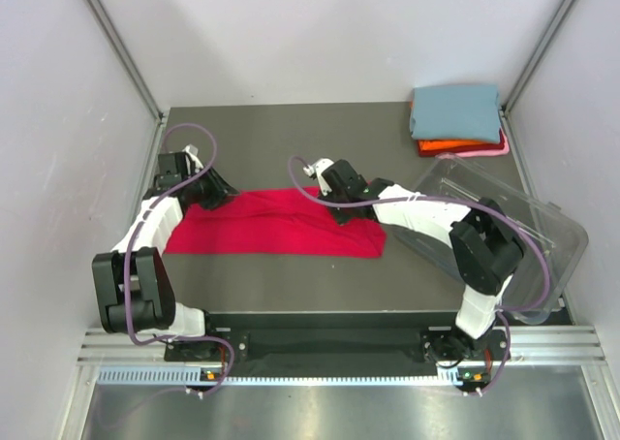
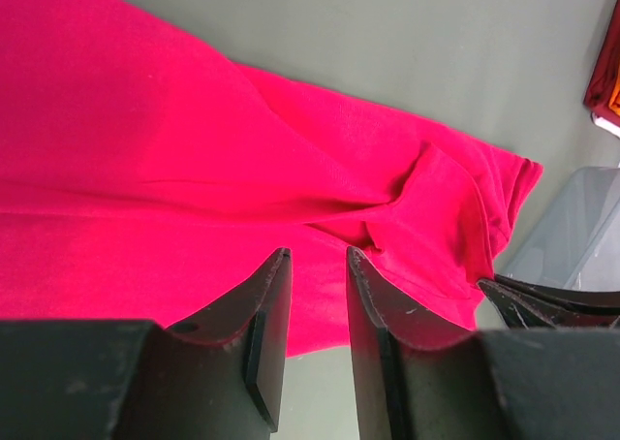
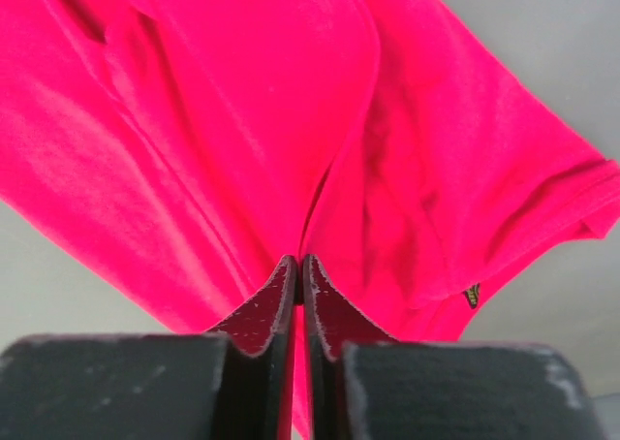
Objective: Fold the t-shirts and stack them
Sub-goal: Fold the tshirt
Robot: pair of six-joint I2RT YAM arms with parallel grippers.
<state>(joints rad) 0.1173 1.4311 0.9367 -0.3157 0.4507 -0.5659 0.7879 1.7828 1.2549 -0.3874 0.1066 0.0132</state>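
White wall panels point(image 1: 320, 33) enclose a dark grey table point(image 1: 281, 135) on three sides.

1. Crimson t-shirt point(image 1: 276, 232): lies near the middle of the table as a long, narrow band running left to right, with one short sleeve at its right end.
2. Left gripper point(image 1: 213, 192): positioned at the left end of the band. In the left wrist view its fingers point(image 2: 274, 295) stand apart with a narrow gap. Red cloth and bare table show through the gap, and nothing is clamped between them.
3. Right gripper point(image 1: 341, 207): positioned on the far edge of the band, right of centre. In the right wrist view its fingers point(image 3: 276, 299) are pressed together on a pinch of the crimson cloth, and creases in the fabric run up to the tips.
4. Folded stack, far right corner of the table: blue-grey t-shirt point(image 1: 455, 110) on top, orange t-shirt point(image 1: 455, 147) beneath it, pink t-shirt point(image 1: 489, 152) showing only as a thin edge at the bottom.
5. Clear plastic tub point(image 1: 528, 222): lies tilted along the right side of the table, behind the right arm.
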